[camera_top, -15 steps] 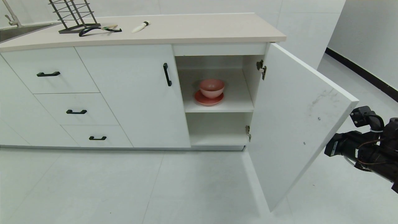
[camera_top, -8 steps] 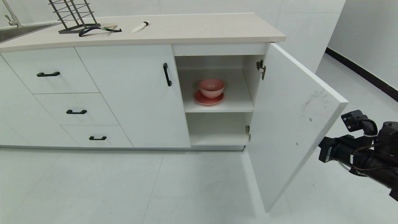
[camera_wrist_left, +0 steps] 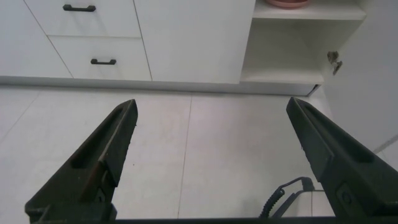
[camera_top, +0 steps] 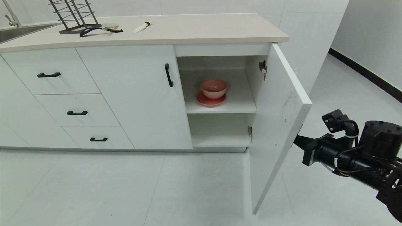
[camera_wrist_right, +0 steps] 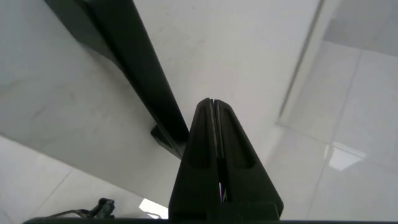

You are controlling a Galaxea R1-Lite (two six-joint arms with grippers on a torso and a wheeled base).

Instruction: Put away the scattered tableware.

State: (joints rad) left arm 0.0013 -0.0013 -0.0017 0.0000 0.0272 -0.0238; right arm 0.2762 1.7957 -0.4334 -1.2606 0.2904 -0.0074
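A pink bowl (camera_top: 214,88) sits on a red plate (camera_top: 211,99) on the upper shelf of the open cabinet; the plate's edge (camera_wrist_left: 287,3) also shows in the left wrist view. The white cabinet door (camera_top: 276,125) stands about half open. My right gripper (camera_wrist_right: 212,102) is shut with nothing in it, its tip against the door's outer face beside the black door handle (camera_wrist_right: 124,62). In the head view the right gripper (camera_top: 297,142) meets the door's far side. My left gripper (camera_wrist_left: 211,104) is open and empty, low over the floor in front of the cabinet.
On the countertop (camera_top: 201,29) lie a wire rack (camera_top: 75,15), a black utensil (camera_top: 97,30) and a white-handled tool (camera_top: 142,27). A sink (camera_top: 19,31) is at the far left. Three drawers (camera_top: 75,106) and a closed door (camera_top: 138,94) fill the left side.
The cabinet door has swung from wide open toward the cabinet, and my right arm has moved left along with it, staying against its outer face.
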